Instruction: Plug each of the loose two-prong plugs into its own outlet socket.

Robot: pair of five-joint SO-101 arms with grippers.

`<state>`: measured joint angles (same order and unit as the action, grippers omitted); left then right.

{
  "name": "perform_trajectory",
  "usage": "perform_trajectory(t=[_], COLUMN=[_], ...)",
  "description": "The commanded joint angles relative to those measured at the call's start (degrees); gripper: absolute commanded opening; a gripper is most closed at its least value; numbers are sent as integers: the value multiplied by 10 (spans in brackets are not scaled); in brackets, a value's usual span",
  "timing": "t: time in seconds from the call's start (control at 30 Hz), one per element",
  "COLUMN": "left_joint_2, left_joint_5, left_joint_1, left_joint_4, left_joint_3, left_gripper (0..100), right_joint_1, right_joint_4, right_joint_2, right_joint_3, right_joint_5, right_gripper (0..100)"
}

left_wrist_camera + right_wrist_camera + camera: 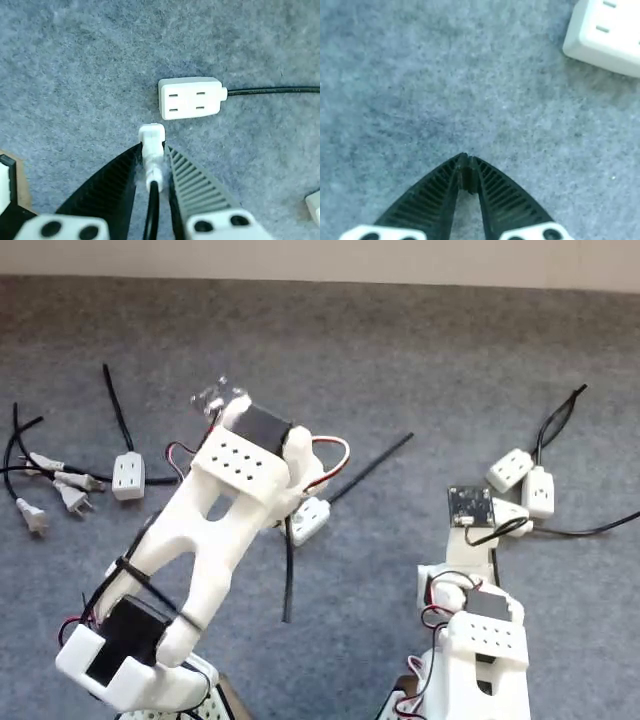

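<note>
My left gripper (152, 149) is shut on a white two-prong plug (151, 142) whose black cord runs back between the fingers. The plug's tip hangs just short of a white outlet socket (190, 98) that lies on the grey carpet with its slots facing up. In the high view this socket (312, 519) sits beside the left arm's wrist, and the held cord (288, 580) trails toward the front. Four loose plugs (60, 490) lie at the far left. My right gripper (466, 161) is shut on nothing, low over bare carpet, with a white socket (607, 35) off to one side.
Another white socket (128, 475) lies next to the loose plugs. Two more sockets (525, 480) with black cords sit at the right, just beyond the right arm (480, 630). A white edge (314, 205) shows at the border of the left wrist view.
</note>
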<state>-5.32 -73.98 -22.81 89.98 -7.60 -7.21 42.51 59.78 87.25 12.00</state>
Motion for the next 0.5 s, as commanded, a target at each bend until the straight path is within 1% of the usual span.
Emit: perform_trajectory(t=[0.0, 0.07, 0.2, 0.47], left_joint_2=[-22, -22, -22, -22], left_joint_5=[-45, -44, -44, -44], left_joint_1=[15, 15, 15, 14], left_joint_4=[-89, -117, -154, -169], left_joint_3=[-54, -73, -95, -104], left_gripper=[7, 7, 7, 7], right_joint_1=[10, 22, 22, 23], right_joint_4=[-13, -13, -13, -13], right_joint_2=[7, 7, 7, 7], right_joint_3=[-2, -2, -1, -1], right_joint_5=[5, 5, 5, 5], right_gripper=[8, 8, 8, 8])
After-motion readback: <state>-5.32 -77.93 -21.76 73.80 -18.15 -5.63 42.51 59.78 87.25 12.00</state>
